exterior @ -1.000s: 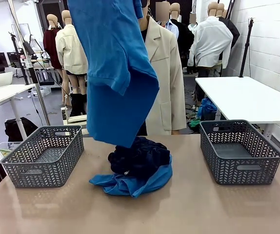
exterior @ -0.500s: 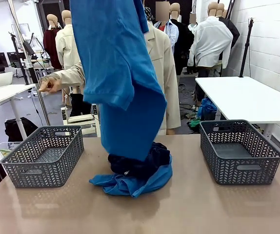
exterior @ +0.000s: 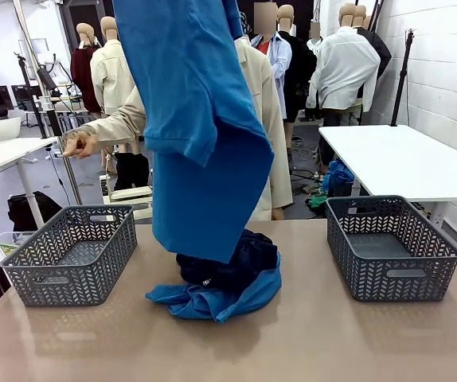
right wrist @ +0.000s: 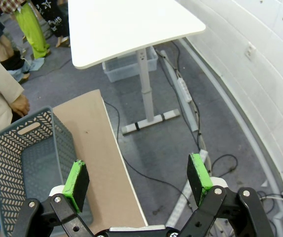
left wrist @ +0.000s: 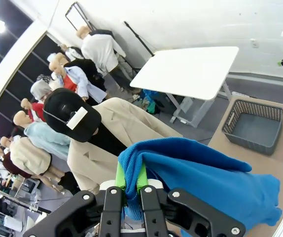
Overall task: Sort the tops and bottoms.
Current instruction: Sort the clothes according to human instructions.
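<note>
Left jaws clenched on a gathered fold of one top (exterior: 197,119), which hangs limp at centre frame. Right jaws released, empty. Bottoms (exterior: 228,263) heaped lower centre on desk (exterior: 332,342). Judged light, soft, prone to swing; pinch bunched fabric.

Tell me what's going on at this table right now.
The left gripper is shut on a bright blue top, which hangs high over the table. Below it a dark bottom lies heaped on a second blue top, between the left grey basket and the right grey basket. The right gripper is open, holding nothing. The person's hand points toward the robot's left.
</note>
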Action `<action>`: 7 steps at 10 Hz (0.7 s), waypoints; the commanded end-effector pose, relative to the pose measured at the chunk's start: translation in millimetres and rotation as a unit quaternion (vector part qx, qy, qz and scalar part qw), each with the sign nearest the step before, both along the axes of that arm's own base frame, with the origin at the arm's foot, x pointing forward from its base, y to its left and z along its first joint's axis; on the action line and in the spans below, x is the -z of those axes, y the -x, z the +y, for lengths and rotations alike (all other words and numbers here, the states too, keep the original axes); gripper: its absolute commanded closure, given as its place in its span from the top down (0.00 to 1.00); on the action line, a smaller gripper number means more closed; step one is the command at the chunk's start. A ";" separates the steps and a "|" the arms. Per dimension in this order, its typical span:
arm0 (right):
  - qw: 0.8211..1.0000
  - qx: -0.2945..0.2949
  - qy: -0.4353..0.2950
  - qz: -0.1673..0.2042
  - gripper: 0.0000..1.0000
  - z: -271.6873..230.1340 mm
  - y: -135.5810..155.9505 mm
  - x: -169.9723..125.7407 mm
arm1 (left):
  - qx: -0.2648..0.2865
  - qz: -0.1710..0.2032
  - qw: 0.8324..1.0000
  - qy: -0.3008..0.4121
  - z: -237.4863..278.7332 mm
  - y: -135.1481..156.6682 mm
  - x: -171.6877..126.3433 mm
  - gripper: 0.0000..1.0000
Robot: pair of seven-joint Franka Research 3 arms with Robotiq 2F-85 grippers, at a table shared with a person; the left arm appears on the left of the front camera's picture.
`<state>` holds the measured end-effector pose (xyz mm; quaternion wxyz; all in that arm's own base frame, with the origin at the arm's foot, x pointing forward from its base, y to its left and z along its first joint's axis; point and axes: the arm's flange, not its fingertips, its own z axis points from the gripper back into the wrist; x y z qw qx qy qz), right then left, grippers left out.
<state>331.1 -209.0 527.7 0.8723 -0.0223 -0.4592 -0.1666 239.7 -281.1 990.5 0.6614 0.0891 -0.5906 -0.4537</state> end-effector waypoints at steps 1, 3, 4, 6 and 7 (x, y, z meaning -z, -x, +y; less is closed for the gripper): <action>1.000 0.002 -0.007 0.002 1.00 0.6 0.7 2.2 | 0.000 -0.015 1.000 0.007 6.6 3.8 -9.2 0.00; 1.000 0.002 -0.007 0.002 1.00 0.6 0.7 2.2 | 0.000 -0.015 1.000 0.007 6.6 3.8 -9.2 0.00; 1.000 0.002 -0.007 0.002 1.00 0.6 0.7 2.2 | 0.000 -0.015 1.000 0.007 6.6 3.8 -9.2 0.00; 1.000 0.002 -0.007 0.002 1.00 0.6 0.7 2.2 | -0.020 -0.031 0.999 0.007 17.4 -4.0 -8.1 0.00; 1.000 0.002 -0.007 0.002 1.00 0.6 0.7 2.2 | -0.042 -0.053 0.998 0.008 45.6 -10.7 -16.0 0.00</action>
